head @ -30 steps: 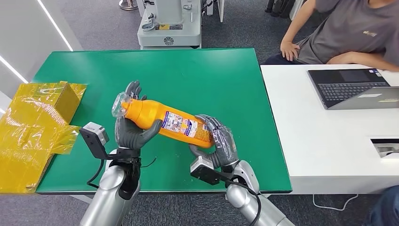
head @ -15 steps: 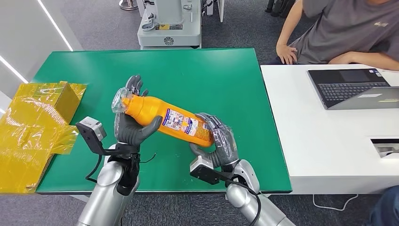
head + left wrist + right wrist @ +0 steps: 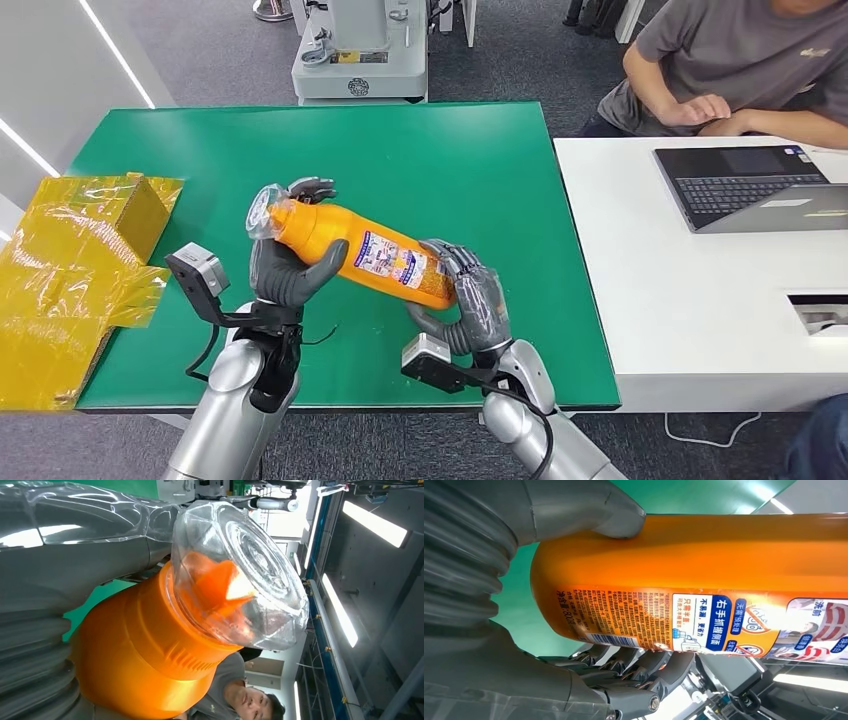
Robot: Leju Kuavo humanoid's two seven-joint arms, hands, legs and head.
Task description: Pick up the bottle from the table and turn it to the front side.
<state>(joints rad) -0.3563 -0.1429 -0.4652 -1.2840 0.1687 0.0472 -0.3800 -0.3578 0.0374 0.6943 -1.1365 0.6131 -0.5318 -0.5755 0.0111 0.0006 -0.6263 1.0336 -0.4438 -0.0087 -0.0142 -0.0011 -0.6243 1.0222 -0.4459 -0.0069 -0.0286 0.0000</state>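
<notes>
An orange bottle [image 3: 372, 256] with a clear cap [image 3: 264, 209] and a printed label lies tilted above the green table [image 3: 420, 150], held at both ends. My left hand [image 3: 287, 270] grips its neck end, with the thumb across the orange body and fingers curled behind the cap. My right hand [image 3: 470, 300] cups the bottle's base from below. In the left wrist view the clear cap [image 3: 240, 570] and orange neck [image 3: 145, 655] sit close against the hand [image 3: 75, 555]. In the right wrist view the label [image 3: 704, 620] faces the camera, with the hand [image 3: 589, 515] around the base.
A crumpled yellow film-wrapped box [image 3: 75, 270] lies at the table's left edge. A white desk [image 3: 690, 290] with a laptop [image 3: 750, 185] stands to the right, where a seated person [image 3: 740, 65] rests their arms. A grey machine [image 3: 360, 50] stands behind the table.
The bottle's neck end has risen and the bottle has rolled slightly in both hands. My left fingers have closed around the cap end. The person's arm has moved to the desk.
</notes>
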